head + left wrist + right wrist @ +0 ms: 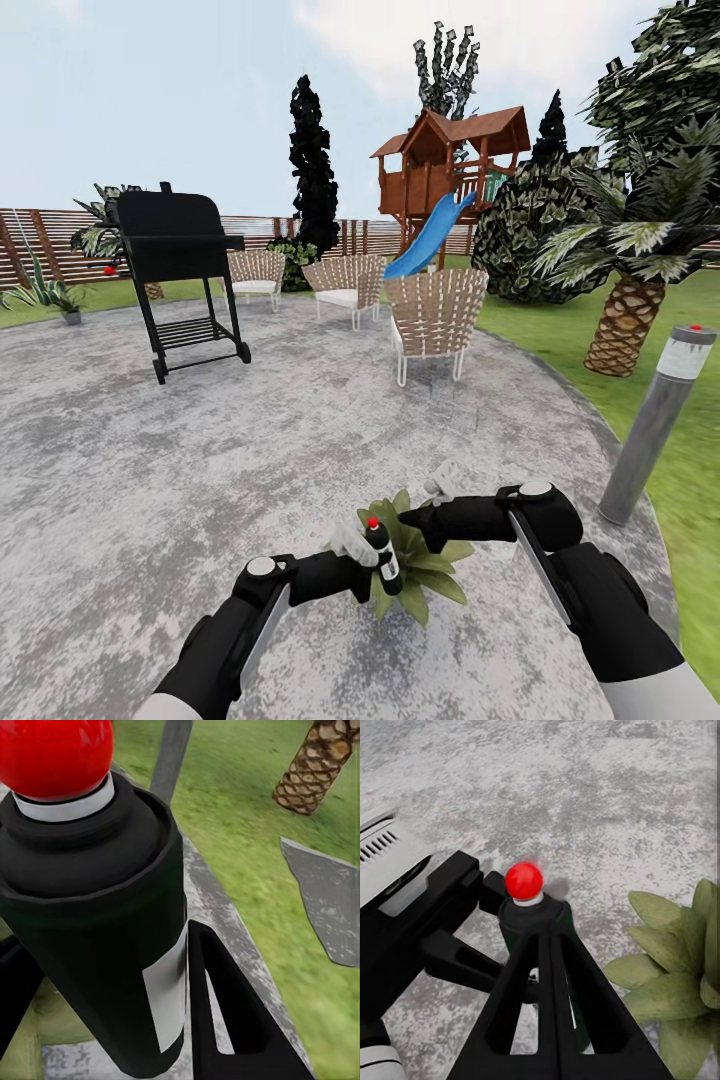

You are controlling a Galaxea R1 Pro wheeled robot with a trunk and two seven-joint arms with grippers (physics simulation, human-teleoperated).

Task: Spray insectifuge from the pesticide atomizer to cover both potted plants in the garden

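One pesticide atomizer [384,560] stands upright over one of the two potted plants [420,562] that are visible, a low rosette of broad green leaves on the stone patio [200,470]. The left gripper [362,560] is clenched on the dark green bottle; in the left wrist view the bottle [97,915] with its red tip sits between the two black fingers [225,1020], its white label band against one of them. The right gripper [440,492] hovers just above the plant, close to the bottle. In the right wrist view its fingers [551,1020] look pressed together in front of the bottle [529,919], but I cannot tell if they grasp anything.

On the round mottled grey patio I count one black grill [180,270] on wheels and three woven chairs [435,320]. One grey post with a red top [660,420] leans at the patio edge on the right. Behind it is green lawn [560,340], one scaly palm trunk [625,325], and several dark trees. One wooden playhouse [450,160] with a blue slide [432,235] stands further back. A brown slatted fence [50,245] closes the garden, with one striped spiky plant [45,290] before it. The sky is pale blue with thin clouds.
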